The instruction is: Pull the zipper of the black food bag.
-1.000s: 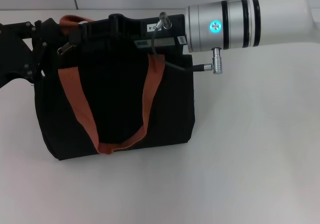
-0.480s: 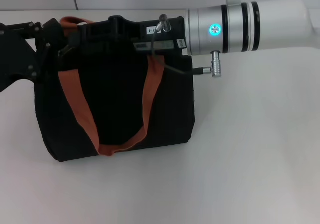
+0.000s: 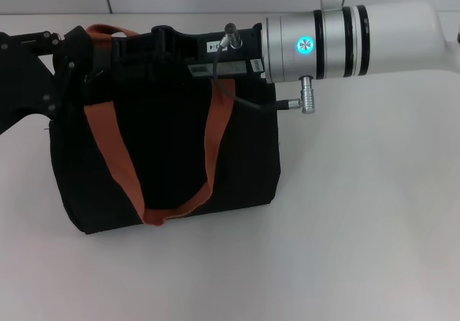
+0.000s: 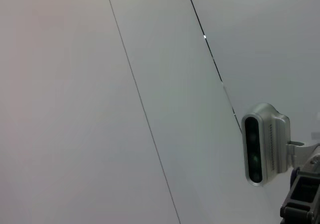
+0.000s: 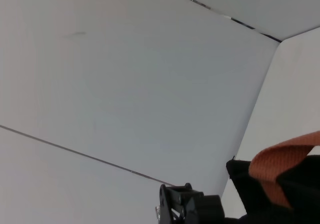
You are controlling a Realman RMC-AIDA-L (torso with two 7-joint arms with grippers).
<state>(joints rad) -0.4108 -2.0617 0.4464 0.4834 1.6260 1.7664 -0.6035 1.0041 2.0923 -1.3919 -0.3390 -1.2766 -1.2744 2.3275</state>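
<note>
The black food bag (image 3: 169, 156) stands upright on the white table in the head view, its brown-orange straps (image 3: 108, 149) looping over its face. My left gripper (image 3: 72, 59), black, reaches in from the left and covers the bag's top left corner. My right gripper (image 3: 172, 44) lies along the bag's top edge, coming from the right on the white forearm (image 3: 359, 37). The zipper is hidden under the two grippers. In the right wrist view an orange strap (image 5: 285, 156) and black fabric (image 5: 260, 194) show, with a black gripper part (image 5: 190, 206) beyond.
The white table (image 3: 359, 228) stretches to the right of and in front of the bag. A grey cable (image 3: 244, 102) hangs from the right wrist over the bag's top right. White wall panels stand behind. The left wrist view shows the right arm's silver camera (image 4: 260, 149).
My left gripper has slid right onto the bag's top left corner, covering the small silver piece that showed there a second ago. The right arm has shifted slightly left.
</note>
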